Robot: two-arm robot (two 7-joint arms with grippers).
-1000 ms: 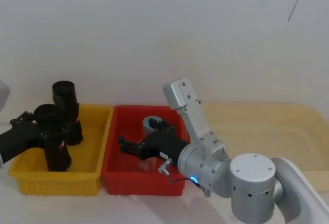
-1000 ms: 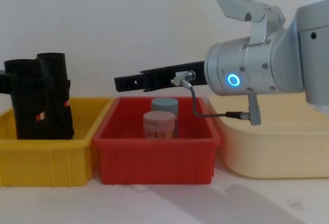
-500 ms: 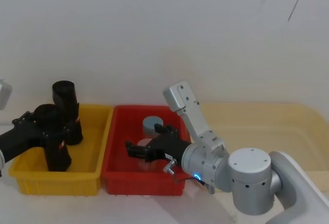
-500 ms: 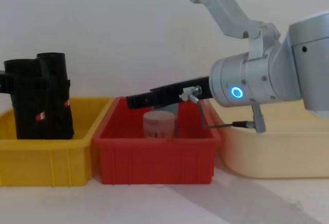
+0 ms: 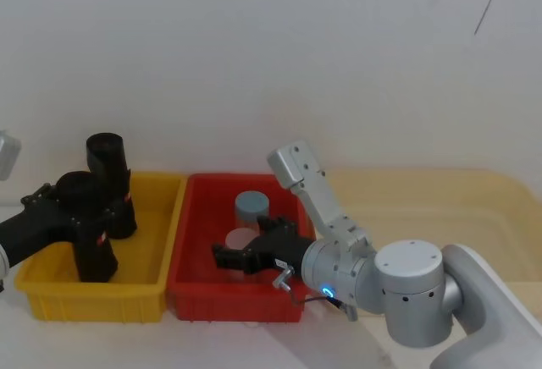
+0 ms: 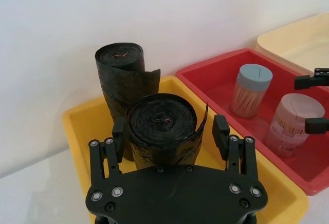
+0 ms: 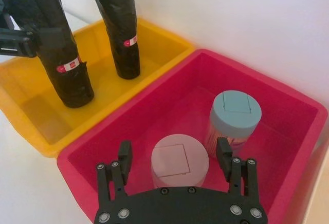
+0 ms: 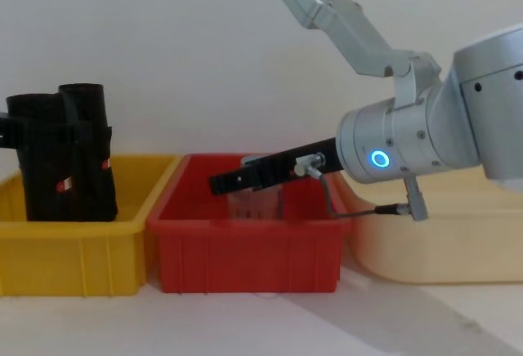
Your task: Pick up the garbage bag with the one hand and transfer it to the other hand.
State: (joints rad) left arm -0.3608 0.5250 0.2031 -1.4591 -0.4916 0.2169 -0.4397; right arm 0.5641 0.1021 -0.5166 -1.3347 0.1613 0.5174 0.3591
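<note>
Black roll: the bag (image 5: 91,255) is stood upright, long axis vertical, in the yellow bin (image 5: 51,301), with a second roll (image 5: 108,174) at its 1 o'clock.
Left gripper (image 6: 170,130): its fingers are spread and set either side of the bag, a slight gap being left on one side.
Right gripper (image 7: 174,149): it is held spread over the red bin (image 5: 229,305), with the bag at its 9 o'clock, well apart.
Nearer arm: the left is judged nearer.

Head above, chest level; shared red bin (image 5: 220,301)
</note>
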